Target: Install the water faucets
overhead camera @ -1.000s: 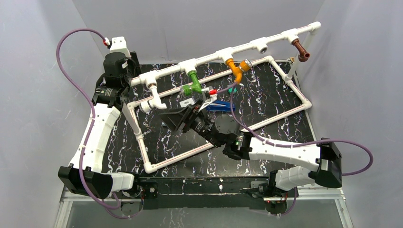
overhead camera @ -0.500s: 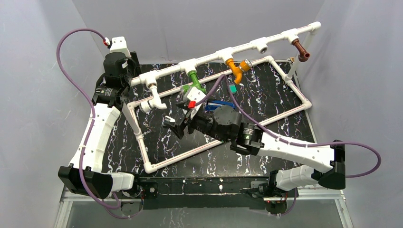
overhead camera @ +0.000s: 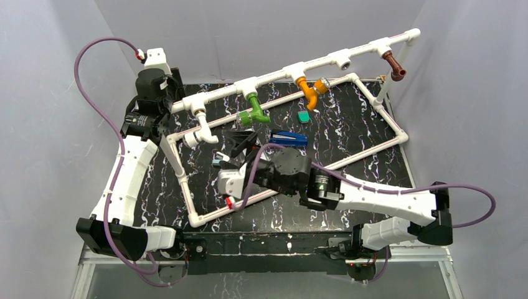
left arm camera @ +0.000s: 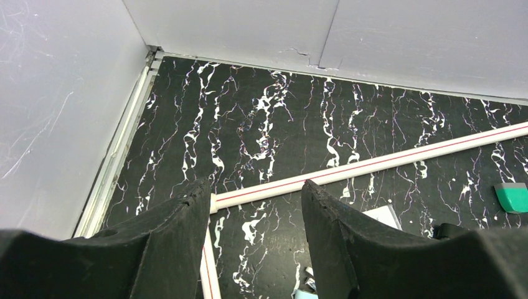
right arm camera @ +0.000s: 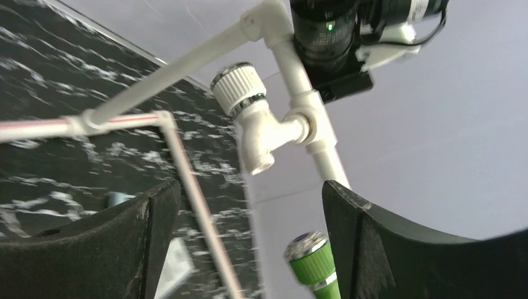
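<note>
White faucet point(overhead camera: 204, 129), green faucet point(overhead camera: 254, 107), orange faucet point(overhead camera: 307, 92), brown faucet point(overhead camera: 393, 65) were on pipe frame point(overhead camera: 274, 75); one tee point(overhead camera: 342, 60) was bare. Left gripper point(left arm camera: 255, 187), right gripper point(right arm camera: 251, 187) were apart, empty.

A table point(overhead camera: 358, 128) with a black top veined in white is seen across the middle of the top view, enclosed at left, back and right by plain pale grey wall panels point(overhead camera: 261, 31). A vertical seam point(left arm camera: 330, 31) between two panels is shown at the upper centre of the left wrist view. Even, soft light is cast throughout.
</note>
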Controlling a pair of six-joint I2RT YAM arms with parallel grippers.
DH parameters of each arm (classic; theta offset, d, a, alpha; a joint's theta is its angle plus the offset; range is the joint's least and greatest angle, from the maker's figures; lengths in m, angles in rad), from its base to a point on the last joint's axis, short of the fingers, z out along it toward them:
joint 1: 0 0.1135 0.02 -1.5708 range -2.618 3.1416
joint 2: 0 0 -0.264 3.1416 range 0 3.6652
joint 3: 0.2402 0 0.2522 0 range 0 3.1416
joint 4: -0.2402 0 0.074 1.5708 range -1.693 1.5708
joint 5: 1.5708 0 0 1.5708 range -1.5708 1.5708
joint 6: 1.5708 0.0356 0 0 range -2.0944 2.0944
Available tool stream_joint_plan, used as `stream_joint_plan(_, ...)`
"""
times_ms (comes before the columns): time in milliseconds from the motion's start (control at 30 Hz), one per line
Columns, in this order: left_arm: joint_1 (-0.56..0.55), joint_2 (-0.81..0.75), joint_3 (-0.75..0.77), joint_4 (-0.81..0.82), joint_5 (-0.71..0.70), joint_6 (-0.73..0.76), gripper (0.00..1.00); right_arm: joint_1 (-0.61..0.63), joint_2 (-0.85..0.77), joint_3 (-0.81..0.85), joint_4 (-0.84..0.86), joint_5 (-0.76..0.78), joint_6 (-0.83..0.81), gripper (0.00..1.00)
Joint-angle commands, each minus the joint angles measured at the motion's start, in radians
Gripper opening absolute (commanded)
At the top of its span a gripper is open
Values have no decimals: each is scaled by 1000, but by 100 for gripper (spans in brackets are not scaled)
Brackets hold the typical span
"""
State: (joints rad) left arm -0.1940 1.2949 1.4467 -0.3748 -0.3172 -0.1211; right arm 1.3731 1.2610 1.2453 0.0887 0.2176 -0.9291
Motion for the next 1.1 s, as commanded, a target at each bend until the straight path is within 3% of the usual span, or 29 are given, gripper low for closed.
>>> stream_joint_plan(0, -49, 54, -67, -216, 66, -6, 53, 28, 54, -27, 164, 103, -420, 91)
stream_joint_plan(133, -53, 51, -70, -216, 63, -5, 53, 36, 113, -41, 286, 149, -581, 92)
stream_joint_plan(467, -64, 47, -75, -214, 55, -3, 53, 37, 238, 22, 403, 209, -755, 92)
stream_joint_plan(900, -65, 34, -87, -211, 55, -3, 53, 9, 321, 99, 394, 226, -734, 79)
stream_joint_plan(1067, -66, 31, -92, -208, 56, -3, 53, 9, 337, 101, 401, 221, -714, 68)
